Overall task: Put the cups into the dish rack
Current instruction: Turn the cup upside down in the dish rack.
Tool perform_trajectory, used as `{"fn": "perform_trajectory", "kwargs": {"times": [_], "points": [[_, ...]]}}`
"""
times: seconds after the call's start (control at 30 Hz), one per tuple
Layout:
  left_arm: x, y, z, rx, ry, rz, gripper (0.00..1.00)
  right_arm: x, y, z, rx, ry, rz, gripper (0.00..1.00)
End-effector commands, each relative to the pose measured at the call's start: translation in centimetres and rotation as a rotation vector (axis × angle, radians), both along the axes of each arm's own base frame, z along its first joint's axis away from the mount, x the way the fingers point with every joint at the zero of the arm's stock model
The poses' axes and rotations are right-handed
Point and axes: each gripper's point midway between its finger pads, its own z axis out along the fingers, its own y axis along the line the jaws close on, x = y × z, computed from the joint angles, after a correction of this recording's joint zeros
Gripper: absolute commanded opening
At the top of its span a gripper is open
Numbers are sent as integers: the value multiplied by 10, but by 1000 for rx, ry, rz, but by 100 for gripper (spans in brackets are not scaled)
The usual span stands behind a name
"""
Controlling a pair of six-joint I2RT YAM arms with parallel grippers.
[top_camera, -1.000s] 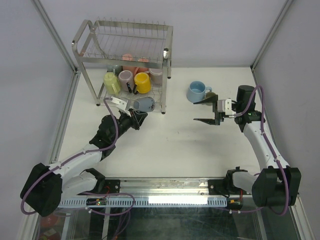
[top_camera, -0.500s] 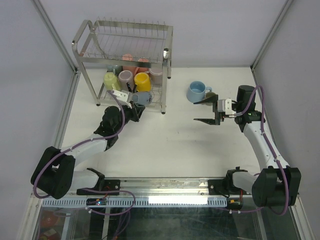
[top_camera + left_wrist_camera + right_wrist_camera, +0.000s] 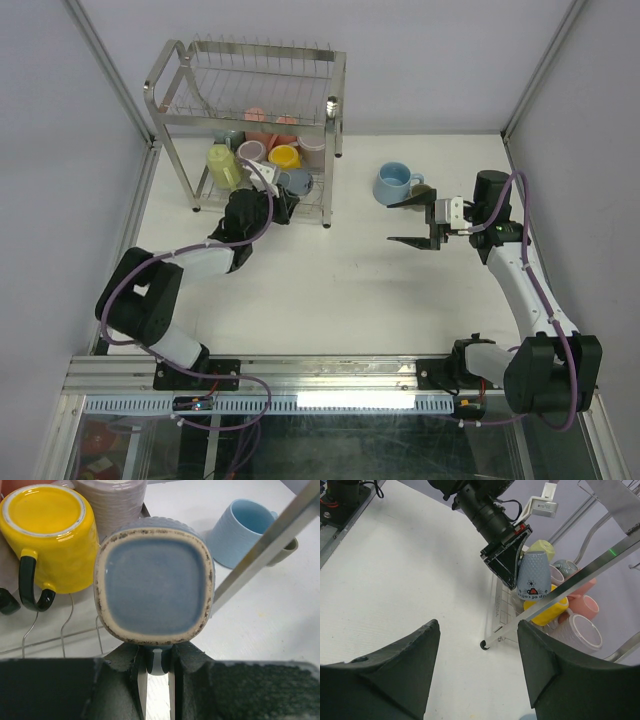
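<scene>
My left gripper (image 3: 283,203) is shut on the handle of a grey-blue cup (image 3: 297,182), bottom facing the wrist camera (image 3: 155,587). It holds the cup upside down (image 3: 534,575) at the front right of the dish rack's (image 3: 160,95) lower tier, next to a yellow cup (image 3: 50,535). Several more cups lie on that tier: pale green (image 3: 222,165), mauve (image 3: 250,152), pink (image 3: 256,117), lilac (image 3: 313,150). A light blue cup (image 3: 395,183) stands on the table right of the rack, an olive one (image 3: 421,190) to its right. My right gripper (image 3: 408,222) hangs open just in front of the blue cup, holding nothing.
The rack's chrome corner post (image 3: 270,545) crosses close to the held cup's right side. The rack's upper shelf (image 3: 250,75) holds nothing. White table (image 3: 350,290) spreads between the arms. Enclosure posts and walls stand at left and right.
My left arm has stretched forward and carried the grey-blue cup from in front of the rack into its lower tier. The right arm has stayed still.
</scene>
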Motion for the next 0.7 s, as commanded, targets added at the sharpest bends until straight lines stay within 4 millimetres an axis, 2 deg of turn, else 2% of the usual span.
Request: {"fn": "perform_trajectory", "kwargs": {"times": [0.0,0.27,0.4,0.67], "points": [[34,-3,48,-21,-159,23,0,-1,-1,3,12,-18,11,66],[62,-19,37,-15,-130,-10,0,0,-1,3,11,-18,8,66],[75,-24,22,6,-89,-15,0,0,-1,3,10,-19,8,66],[91,-30,5,19,-32,-6,0,0,-2,3,10,-18,4,67]]}}
